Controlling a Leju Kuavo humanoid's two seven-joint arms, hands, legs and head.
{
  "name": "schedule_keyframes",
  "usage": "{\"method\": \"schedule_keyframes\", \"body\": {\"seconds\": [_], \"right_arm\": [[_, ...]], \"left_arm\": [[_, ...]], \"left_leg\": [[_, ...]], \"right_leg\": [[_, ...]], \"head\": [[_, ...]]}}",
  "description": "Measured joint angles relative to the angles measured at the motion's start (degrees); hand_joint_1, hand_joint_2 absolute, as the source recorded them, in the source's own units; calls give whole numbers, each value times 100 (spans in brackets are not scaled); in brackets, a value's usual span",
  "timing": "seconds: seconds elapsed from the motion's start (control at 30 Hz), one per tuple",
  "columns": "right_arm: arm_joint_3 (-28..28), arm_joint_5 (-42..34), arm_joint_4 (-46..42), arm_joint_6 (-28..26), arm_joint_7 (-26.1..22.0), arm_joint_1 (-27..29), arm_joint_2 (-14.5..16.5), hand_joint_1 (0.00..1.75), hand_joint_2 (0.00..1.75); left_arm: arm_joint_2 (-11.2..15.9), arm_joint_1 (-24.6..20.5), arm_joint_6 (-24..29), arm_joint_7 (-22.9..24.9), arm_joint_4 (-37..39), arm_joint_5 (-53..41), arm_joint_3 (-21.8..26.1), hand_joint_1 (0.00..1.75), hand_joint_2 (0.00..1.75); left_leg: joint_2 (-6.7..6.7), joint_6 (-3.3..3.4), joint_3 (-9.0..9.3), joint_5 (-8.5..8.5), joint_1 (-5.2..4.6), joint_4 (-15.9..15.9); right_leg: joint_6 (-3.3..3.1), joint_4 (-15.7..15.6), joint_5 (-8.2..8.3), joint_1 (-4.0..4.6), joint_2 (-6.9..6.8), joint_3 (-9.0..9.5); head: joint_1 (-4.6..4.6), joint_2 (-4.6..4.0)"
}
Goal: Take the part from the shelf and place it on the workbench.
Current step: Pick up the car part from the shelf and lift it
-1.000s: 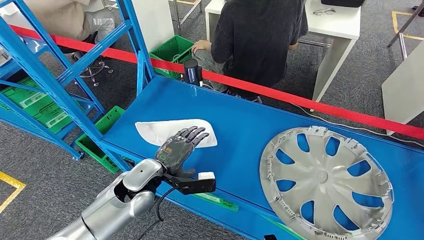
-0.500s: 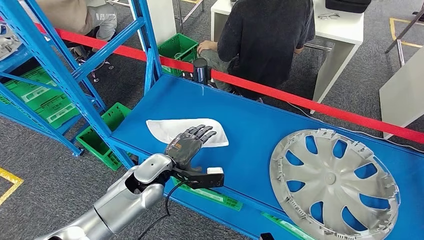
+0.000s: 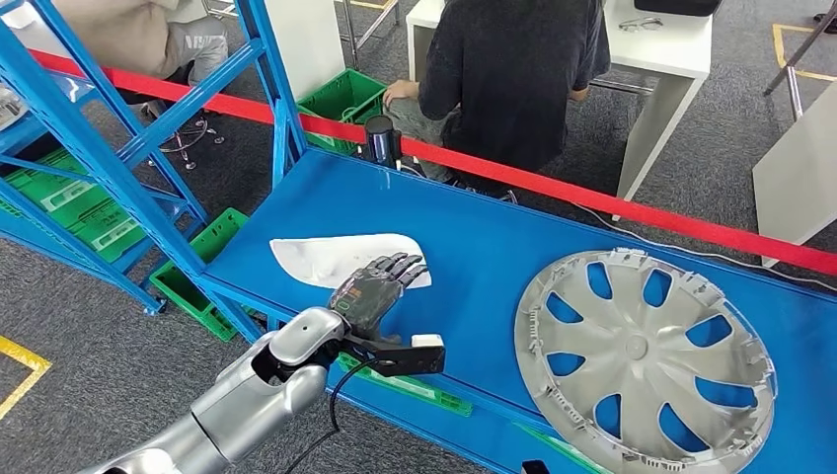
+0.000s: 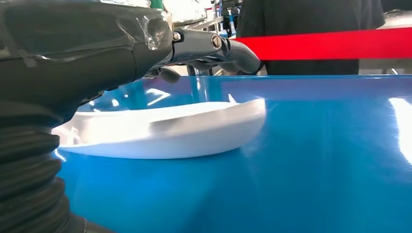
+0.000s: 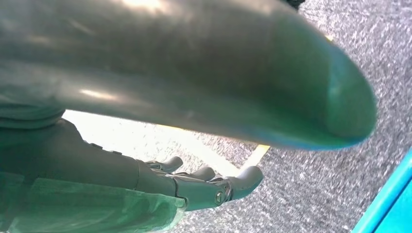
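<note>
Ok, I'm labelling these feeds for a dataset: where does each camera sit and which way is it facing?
Head view: high on the body, looking forward and down at the blue workbench, white part, hubcap; left hand shows.
Left wrist view: behind the left hand, low along the workbench toward the white part.
Right wrist view: on the hanging arm, looking down at the carpet; right hand.
Head and left wrist views share the white part.
</note>
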Motion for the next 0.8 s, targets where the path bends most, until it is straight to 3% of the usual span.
{"method": "schedule_keyframes", "body": {"seconds": [0.07,0.1,0.13,0.2,0.27,0.4,0.47,0.53,0.6,0.63,0.7,0.77,0.8], "right_arm": [[0,-2,0,2,-8,10,-1,0,0],[0,-2,0,2,-8,15,-1,0,0],[0,-1,0,2,-8,18,-2,0,0],[0,0,0,2,-7,20,2,0,0],[-1,3,0,2,-8,12,13,0,0],[0,23,0,1,-4,-1,28,0,0],[0,32,0,0,0,-4,25,0,0],[0,36,0,-1,4,-2,20,0,0],[0,36,0,-2,13,10,16,0,0],[0,36,0,-3,17,15,14,0,0],[0,37,0,-4,19,14,7,0,0],[0,37,0,-5,19,0,4,0,0],[0,37,0,-5,21,-3,5,0,0]], "left_arm": [[-19,-3,19,3,59,43,-25,0,175],[-32,-7,32,11,96,67,-36,0,175],[-47,-18,44,21,133,83,-44,0,175],[-95,-75,66,45,196,110,-47,0,175],[-143,-161,79,67,256,139,-48,0,175],[-219,-286,103,116,437,163,-45,0,175],[-282,-356,129,148,541,167,-43,0,175],[-328,-394,144,168,638,167,-46,0,175],[-346,-390,146,179,727,167,-48,0,175],[-351,-389,146,179,761,167,-49,0,175],[-365,-393,148,180,804,167,-48,0,175],[-381,-401,150,181,832,167,-46,0,175],[-387,-404,151,182,845,167,-46,0,175]], "left_leg": [[1,-34,-349,-260,22,727],[1,-33,-407,-243,28,838],[1,-17,-345,-120,32,706],[-1,61,45,263,22,-76],[1,144,364,448,-9,-712],[7,220,466,507,-50,-947],[13,269,524,592,-26,-1060],[15,294,522,625,-25,-1088],[12,294,514,623,-39,-1082],[7,289,511,619,-40,-1073],[-6,254,504,589,-38,-1024],[-16,195,466,535,-62,-942],[-16,173,445,516,-74,-910]], "right_leg": [[-17,2,2,7,-2,-10],[-17,2,2,11,0,-12],[-16,2,3,15,3,-8],[-14,0,4,27,12,6],[7,-3,14,51,13,1],[114,-16,39,57,-1,-40],[111,300,-132,63,-7,-202],[66,1071,-451,60,-8,-567],[94,1603,-593,54,-9,-830],[141,1526,-527,48,-11,-798],[245,767,-225,29,-23,-435],[242,131,-13,29,-30,-115],[206,21,15,36,-29,-64]], "head": [[-2,0],[-3,0],[-3,0],[-3,0],[2,0],[8,0],[24,0],[41,0],[46,0],[48,0],[49,0],[48,0],[42,0]]}}
